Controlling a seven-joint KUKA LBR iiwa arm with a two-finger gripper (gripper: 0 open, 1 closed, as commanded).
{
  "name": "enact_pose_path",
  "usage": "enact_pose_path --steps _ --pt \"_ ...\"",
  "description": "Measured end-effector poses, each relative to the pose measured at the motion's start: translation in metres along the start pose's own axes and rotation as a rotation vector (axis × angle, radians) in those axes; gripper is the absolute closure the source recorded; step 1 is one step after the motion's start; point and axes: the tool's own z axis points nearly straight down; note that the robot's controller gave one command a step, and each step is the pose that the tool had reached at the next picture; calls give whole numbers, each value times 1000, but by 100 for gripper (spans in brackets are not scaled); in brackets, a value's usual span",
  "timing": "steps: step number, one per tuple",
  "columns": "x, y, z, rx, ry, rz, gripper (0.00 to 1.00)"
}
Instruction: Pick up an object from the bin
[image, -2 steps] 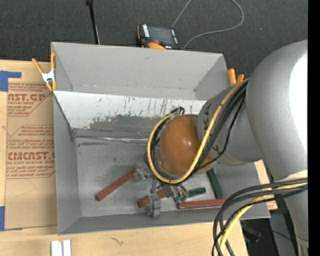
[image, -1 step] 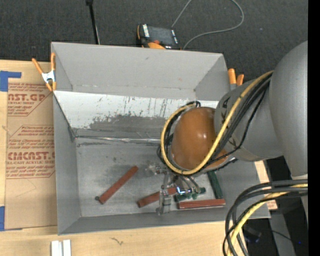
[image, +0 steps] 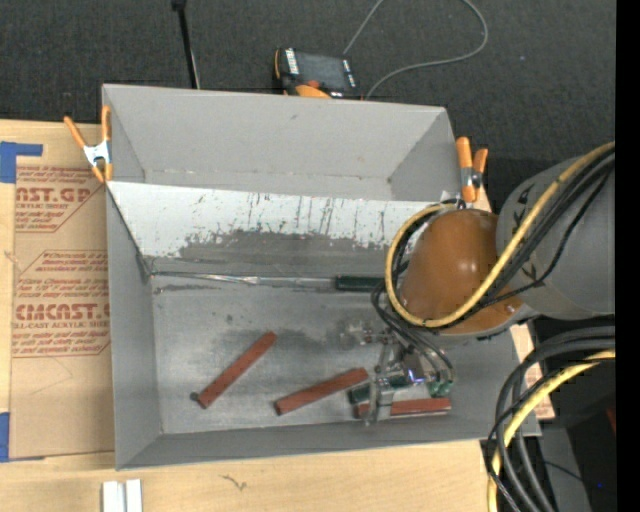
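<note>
My gripper (image: 383, 398) hangs low over the bin's front right corner, just above the floor. Right beneath and beside it lies a short reddish-brown stick (image: 418, 407) with a dark green end, close to the front wall. A second reddish-brown stick (image: 321, 391) lies slanted just left of the gripper, its right end almost under the fingers. I cannot make out whether anything sits between the fingers.
A third reddish-brown stick (image: 236, 369) lies slanted on the bin's floor at the front left. A thin dark rod (image: 355, 284) rests along the foot of the back wall. The arm's brown dome and cables crowd the bin's right side.
</note>
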Motion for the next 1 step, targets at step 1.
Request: enact_pose_path --steps 1 --pt "-10 62 45 -3 -8 -109 0"
